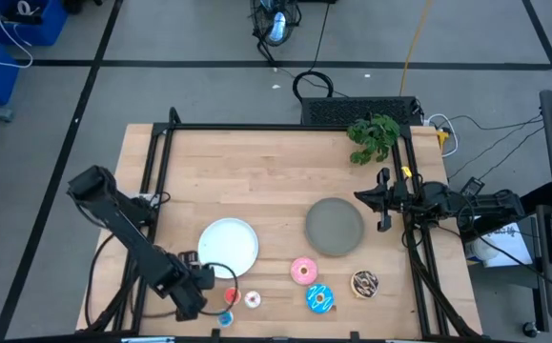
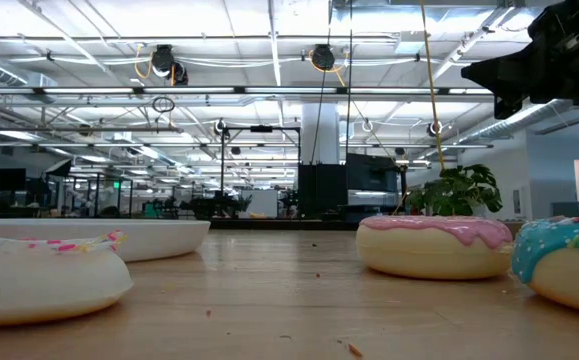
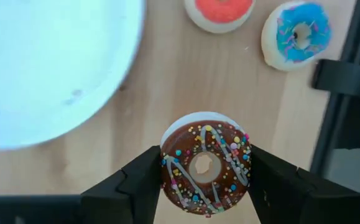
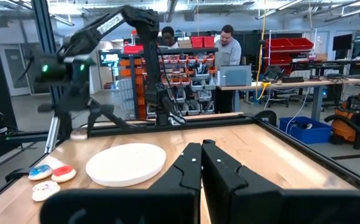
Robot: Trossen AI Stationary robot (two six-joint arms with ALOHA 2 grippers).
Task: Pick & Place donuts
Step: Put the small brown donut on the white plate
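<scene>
We are seeing the left gripper (image 3: pixel 204 186) with its fingers (image 3: pixel 139 183) pressing on both sides of a tiny brown donut (image 3: pixel 206 163) with coloured sprinkles, holding it near the front-left corner of the desk (image 1: pixel 256 162), just beside the white plate (image 1: pixel 228 245). Close by, a tiny red donut (image 3: pixel 220 9), a tiny blue donut (image 3: pixel 296 34) and a tiny white donut (image 1: pixel 253 299) are lying on the wood. Farther right, the pink donut (image 1: pixel 303 272), the blue sprinkled donut (image 1: pixel 319 298) and the brown drizzled donut (image 1: pixel 364 283) are sitting in front of the grey plate (image 1: pixel 334 227). The right gripper (image 4: pixel 201 163) is waiting at the desk's right edge, its fingers pressed fully together on nothing. We are finding no writing or labels we can read.
</scene>
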